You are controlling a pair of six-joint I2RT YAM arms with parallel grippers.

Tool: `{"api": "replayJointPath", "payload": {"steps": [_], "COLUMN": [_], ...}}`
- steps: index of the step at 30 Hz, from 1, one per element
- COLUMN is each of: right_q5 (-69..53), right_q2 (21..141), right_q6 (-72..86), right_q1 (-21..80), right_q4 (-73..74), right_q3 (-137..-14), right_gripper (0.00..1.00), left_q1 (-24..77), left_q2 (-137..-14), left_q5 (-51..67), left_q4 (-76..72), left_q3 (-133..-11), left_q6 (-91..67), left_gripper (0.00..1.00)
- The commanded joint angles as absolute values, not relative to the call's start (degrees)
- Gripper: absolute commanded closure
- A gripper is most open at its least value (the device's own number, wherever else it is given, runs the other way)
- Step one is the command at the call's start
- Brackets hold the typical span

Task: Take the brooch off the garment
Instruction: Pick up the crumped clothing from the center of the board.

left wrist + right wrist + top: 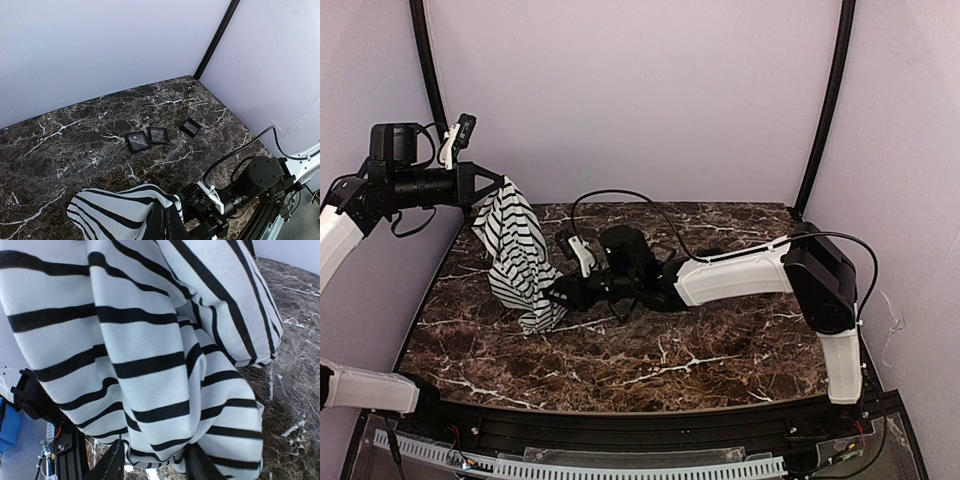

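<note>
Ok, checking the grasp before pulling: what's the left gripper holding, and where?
The garment, pinched at its upper edge by the left gripper.

Both YAM arms: white shells, black joints, black cabling.
Left arm (338, 235), left edge of the top view: white links, black wrist block, black camera box (395, 142) on top, white bracket (448, 148) beside it, slack black cable below. Right arm (735, 272), centre-right: white forearm and upper link, bulky black elbow housing (825, 275), thin black cable (620, 194) arcing above the wrist. Its fingers (111, 466) are matte black. Left wrist view, lower right: round black motor housing (264, 175), small screw dots on its face.
</note>
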State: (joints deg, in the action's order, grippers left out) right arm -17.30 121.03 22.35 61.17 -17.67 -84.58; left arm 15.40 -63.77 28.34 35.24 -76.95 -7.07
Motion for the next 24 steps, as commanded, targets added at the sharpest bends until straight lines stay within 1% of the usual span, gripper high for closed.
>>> {"api": "replayJointPath", "payload": {"steps": [1,2,3,7,12,19,21,24], "right_q5": [-22.8,-22.9,-22.6,-20.1,-16.4,-3.6,-0.4,3.5], "right_q2": [123.8,123.8,123.2,117.0,104.5,82.6,78.6,76.1], "right_q6": [24.5,24.6,24.4,23.1,19.7,15.9,15.8,16.0], "right_q1": [61.7,61.7,61.7,61.8,61.7,61.9,61.8,61.9], "right_q4": [-21.7,-21.3,-21.2,-22.1,-18.0,-8.1,-5.2,-0.9], "right_q3": [-88.5,-89.0,-88.8,-85.0,-79.5,-68.7,-66.0,-63.6], "right_gripper": [0.86,0.95,1.00,1.00,1.00,1.00,1.00,1.00], "left_q1": [15.7,15.7,15.6,15.6,15.6,15.6,15.6,15.6], "left_q2": [-60.9,-60.2,-59.9,-57.2,-53.0,-48.5,-48.1,-48.6], "left_q5": [27.4,27.4,27.5,26.1,25.8,27.8,27.2,26.8], "left_q4": [34.7,34.5,34.4,35.6,37.7,38.4,39.2,39.2], "left_q3": [-77.4,-77.3,-77.2,-78.0,-80.1,-82.1,-81.8,-78.5], "left_q6": [-11.1,-12.0,-12.3,-12.3,-12.1,-12.7,-11.8,-11.5], "left_gripper": [0.99,0.99,0.99,0.99,0.99,0.99,0.99,0.99]}}
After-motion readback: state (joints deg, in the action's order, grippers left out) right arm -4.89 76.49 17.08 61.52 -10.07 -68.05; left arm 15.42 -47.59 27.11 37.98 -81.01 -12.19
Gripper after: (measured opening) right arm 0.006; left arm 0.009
